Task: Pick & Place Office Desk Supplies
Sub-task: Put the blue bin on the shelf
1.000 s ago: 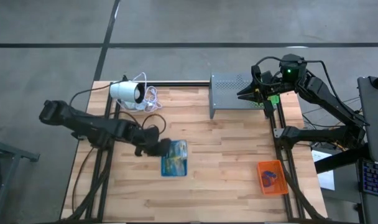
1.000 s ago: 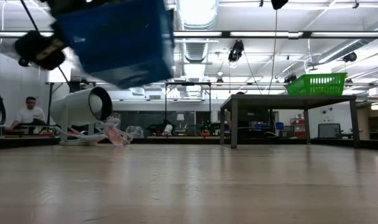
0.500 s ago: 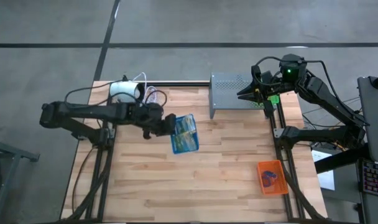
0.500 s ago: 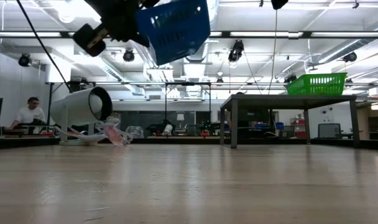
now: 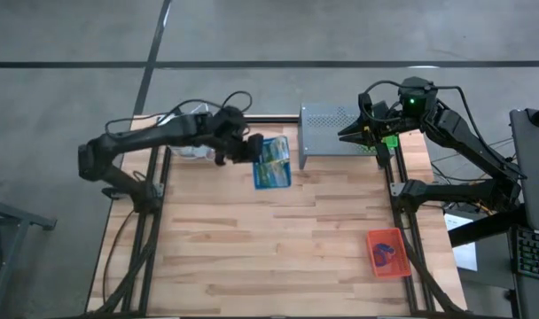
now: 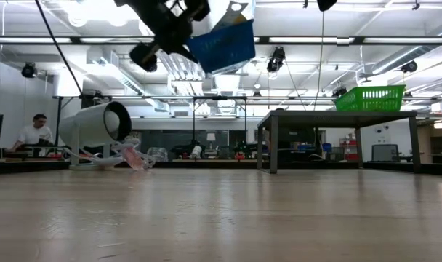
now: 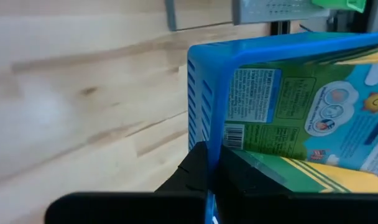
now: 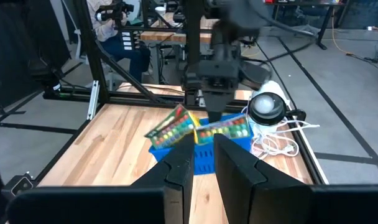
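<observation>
In the high view, the left gripper (image 5: 246, 149) sits in the upper middle of the frame, its fingers pinched tight on the wall of a blue tray (image 5: 272, 163) held clear above the table (image 5: 216, 257). The left wrist view shows the 2 dark fingers (image 7: 198, 168) clamped over the tray's slotted blue rim, and green-and-white flat packets (image 7: 282, 118) lying inside it. In the low view the tray (image 6: 222, 45) hangs tilted near the top centre. The grey perforated stand (image 5: 327, 133) stands just right of the tray, and the white cylinder (image 6: 97, 125) with its coiled cable lies at the upper left of the table.

The right gripper (image 5: 356, 131) hovers in the upper right of the high view, beside the stand; its fingers (image 8: 179, 163) stand slightly apart with nothing between them. An orange tray (image 5: 386, 252) with small red and blue loops (image 5: 386, 253) lies in the lower right.
</observation>
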